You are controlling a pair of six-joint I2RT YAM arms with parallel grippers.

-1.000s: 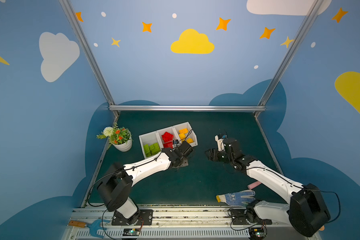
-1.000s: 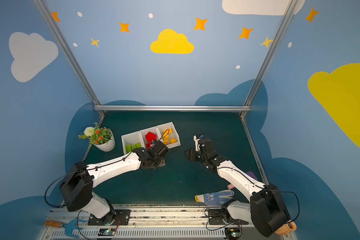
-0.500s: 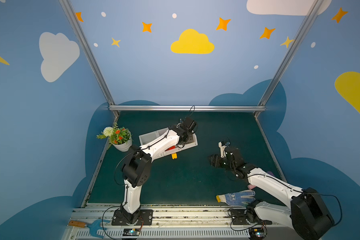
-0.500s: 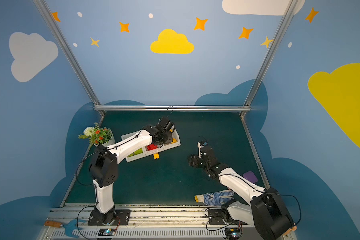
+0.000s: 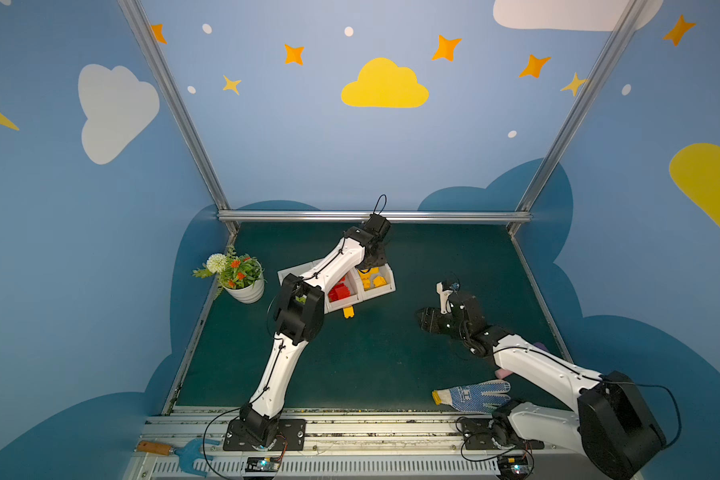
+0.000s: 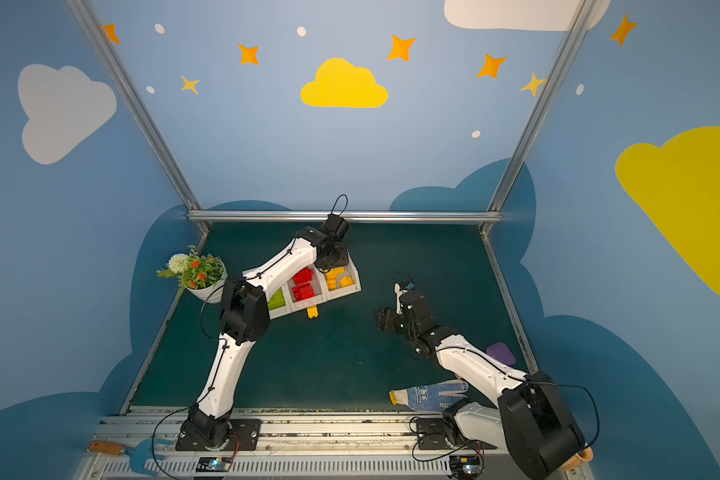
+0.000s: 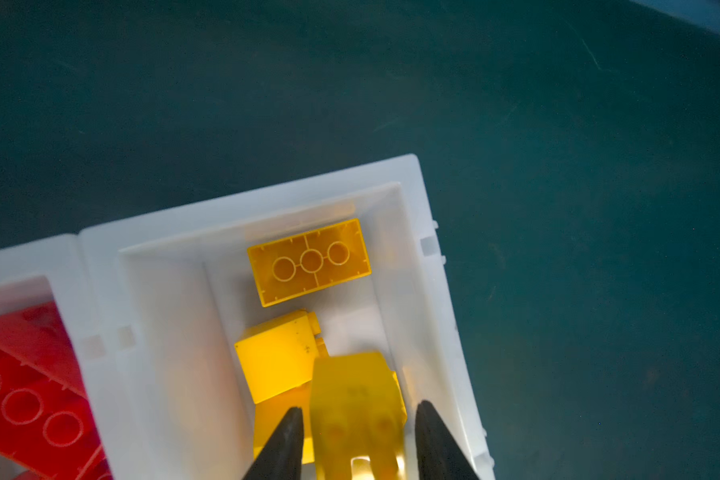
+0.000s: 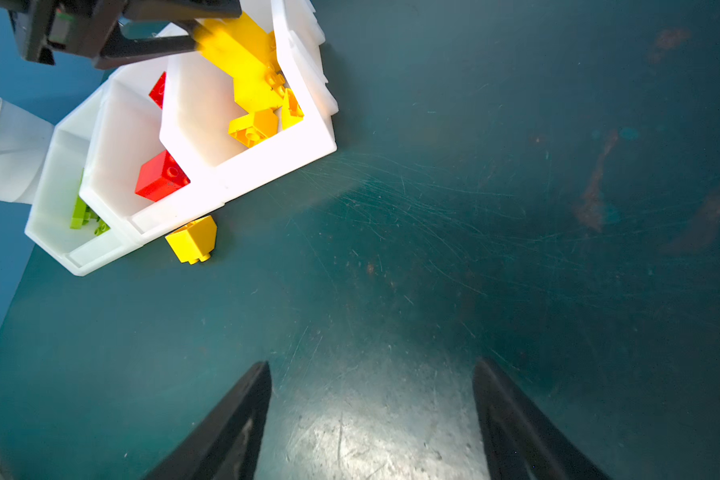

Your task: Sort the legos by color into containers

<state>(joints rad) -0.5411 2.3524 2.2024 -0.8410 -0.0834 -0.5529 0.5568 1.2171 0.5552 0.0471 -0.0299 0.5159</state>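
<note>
- On the left half of the table (image 5: 371,365), toward its far edge: the containers (image 5: 381,293) (image 6: 344,293), three joined white bins in a row, seen in both top views.
- left gripper (image 7: 359,406): above the end bin nearest the table's middle. The left wrist view shows its jaws parted, with a blurred yellow brick (image 7: 356,390) between them and a narrow gap on each side. In both top views the wrist hides this.
- same bin, left wrist view: more yellow legos (image 7: 275,357), among them an upturned brick (image 7: 308,262) showing its hollow underside.
- middle bin: red legos (image 6: 303,284).
- third bin: green legos (image 6: 277,298) (image 8: 85,216), plain in a top view and in the right wrist view.
- stray yellow brick (image 5: 348,311) (image 8: 192,240): on the table, just beside the middle bin's near wall, outside the left wrist view.
- right gripper (image 8: 371,363): jaws wide apart and empty, over bare table right of the middle, well apart from the bins.
- flower pot (image 5: 246,291): near the table's left edge, beside the bins.
- dotted glove (image 5: 474,395): at the near edge, right side.
</note>
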